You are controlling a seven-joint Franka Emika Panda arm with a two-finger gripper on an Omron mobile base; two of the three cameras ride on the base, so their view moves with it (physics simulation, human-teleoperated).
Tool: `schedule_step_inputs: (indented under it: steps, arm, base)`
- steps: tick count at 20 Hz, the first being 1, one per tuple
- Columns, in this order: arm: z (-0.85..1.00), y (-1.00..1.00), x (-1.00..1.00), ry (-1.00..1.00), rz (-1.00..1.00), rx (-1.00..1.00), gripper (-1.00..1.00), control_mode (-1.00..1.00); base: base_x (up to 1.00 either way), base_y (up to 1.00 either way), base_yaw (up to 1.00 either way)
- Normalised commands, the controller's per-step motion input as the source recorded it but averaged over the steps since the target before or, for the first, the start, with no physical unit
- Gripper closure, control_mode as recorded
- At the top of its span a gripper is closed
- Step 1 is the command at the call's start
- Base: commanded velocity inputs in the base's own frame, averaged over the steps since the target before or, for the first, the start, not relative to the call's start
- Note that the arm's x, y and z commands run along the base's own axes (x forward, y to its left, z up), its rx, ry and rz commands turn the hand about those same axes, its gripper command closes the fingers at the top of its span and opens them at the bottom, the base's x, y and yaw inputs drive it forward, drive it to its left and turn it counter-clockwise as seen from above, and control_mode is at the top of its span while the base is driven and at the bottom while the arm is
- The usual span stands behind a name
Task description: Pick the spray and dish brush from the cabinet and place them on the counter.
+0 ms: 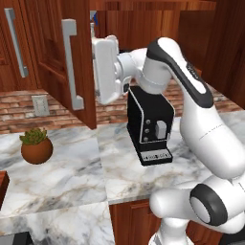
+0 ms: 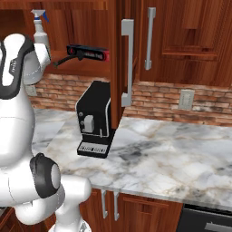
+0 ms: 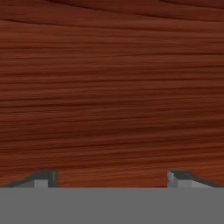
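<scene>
the gripper is standing wide open with nothing between its tips, facing bare wood of the cabinet at close range. pushing straight ahead is likely to ram that panel rather than reach anything. the right base view is giving what the hand view is lacking: the spray on the shelf behind the arm, and right of it the dish brush, long and black-and-red.

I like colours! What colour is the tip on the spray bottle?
Blue. The spray has a blue nozzle tip, clearest in the right base view.
</scene>
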Motion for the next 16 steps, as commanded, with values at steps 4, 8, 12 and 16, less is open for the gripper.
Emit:
schedule_step_inputs:
  steps: [4,8,12,16]
  arm:
    - [0.0,0.32,-0.2,-0.03,0.05,0.0,-1.0,-1.0]
    - [0.0,0.33,-0.23,-0.12,0.0,0.0,-1.0,-1.0]
    - [0.0,0.38,-0.31,-0.2,-0.01,-0.04,-1.0,-1.0]
    - [0.0,0.35,-0.27,-0.18,-0.05,-0.07,-1.0,-1.0]
  base:
    - [0.0,0.0,0.0]
    - [0.0,0.0,0.0]
    - [0.0,0.0,0.0]
    - [0.0,0.0,0.0]
